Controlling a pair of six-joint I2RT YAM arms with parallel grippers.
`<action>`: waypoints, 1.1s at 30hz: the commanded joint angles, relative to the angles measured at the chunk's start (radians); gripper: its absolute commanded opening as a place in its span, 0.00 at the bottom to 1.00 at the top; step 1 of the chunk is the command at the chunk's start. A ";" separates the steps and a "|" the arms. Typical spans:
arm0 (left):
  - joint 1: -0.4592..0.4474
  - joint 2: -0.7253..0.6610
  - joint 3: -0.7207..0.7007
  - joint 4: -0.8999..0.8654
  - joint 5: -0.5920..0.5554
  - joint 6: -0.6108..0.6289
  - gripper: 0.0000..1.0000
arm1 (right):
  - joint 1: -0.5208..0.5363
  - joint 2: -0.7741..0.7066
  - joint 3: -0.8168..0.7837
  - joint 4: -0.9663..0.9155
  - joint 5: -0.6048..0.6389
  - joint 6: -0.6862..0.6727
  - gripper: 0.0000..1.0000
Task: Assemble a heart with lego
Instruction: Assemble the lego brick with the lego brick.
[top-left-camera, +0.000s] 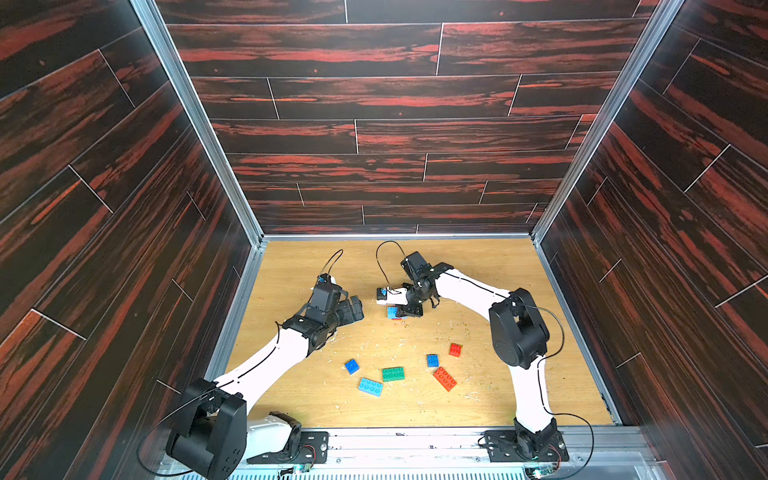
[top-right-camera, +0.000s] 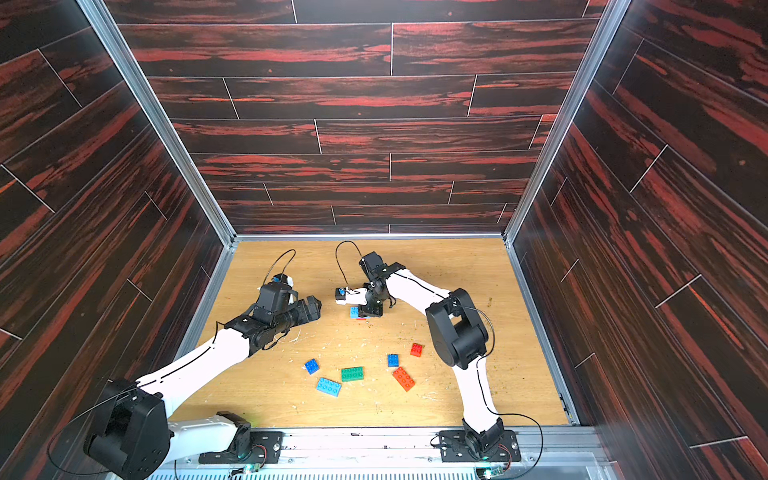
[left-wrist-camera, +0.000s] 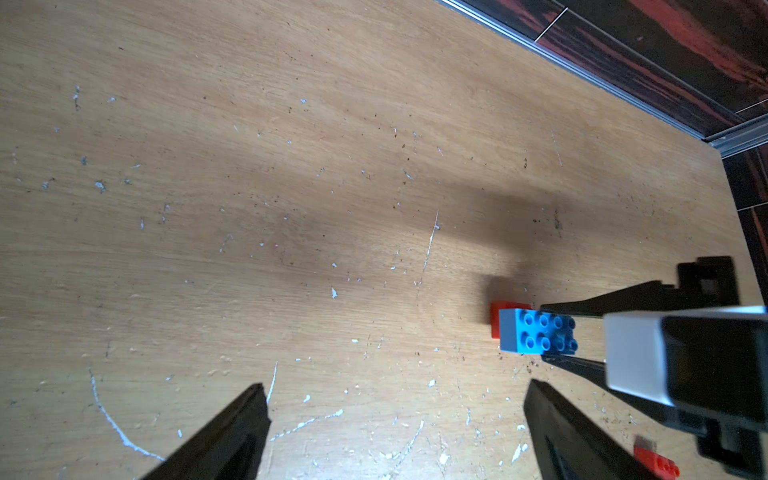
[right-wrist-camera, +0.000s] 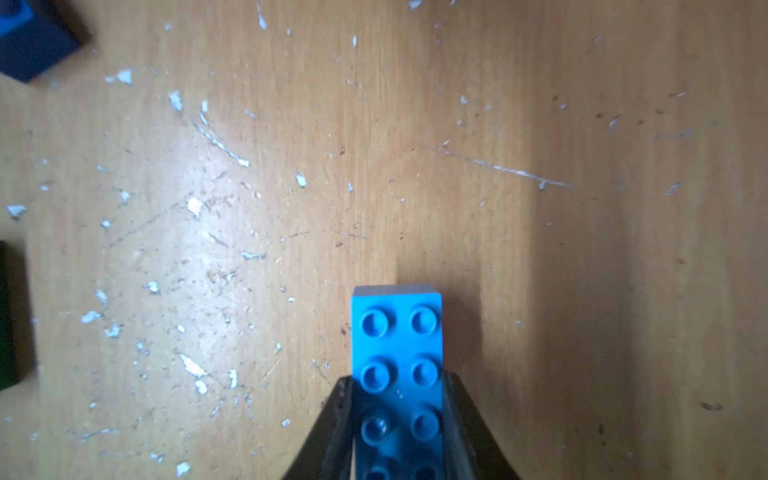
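Note:
My right gripper is shut on a light-blue oblong lego brick, gripping its long sides near the middle of the table. A red brick shows under its far end; I cannot tell whether the two are joined. My left gripper is open with nothing between its fingers, a short way left of that brick. No heart-shaped cluster shows in any view.
Loose bricks lie nearer the front: two dark-blue squares, a light-blue oblong, a green oblong, a red square and a red oblong. Dark wood-pattern walls close in the scratched wooden table.

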 joint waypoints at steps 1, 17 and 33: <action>0.005 -0.003 0.003 -0.011 -0.011 0.014 1.00 | 0.001 0.026 0.019 -0.050 -0.017 -0.019 0.00; 0.007 0.007 0.003 -0.010 -0.011 0.017 1.00 | -0.009 0.101 0.084 -0.104 0.025 -0.014 0.00; 0.007 0.017 -0.009 0.005 0.022 0.002 1.00 | -0.007 -0.030 -0.020 -0.027 0.004 0.035 0.00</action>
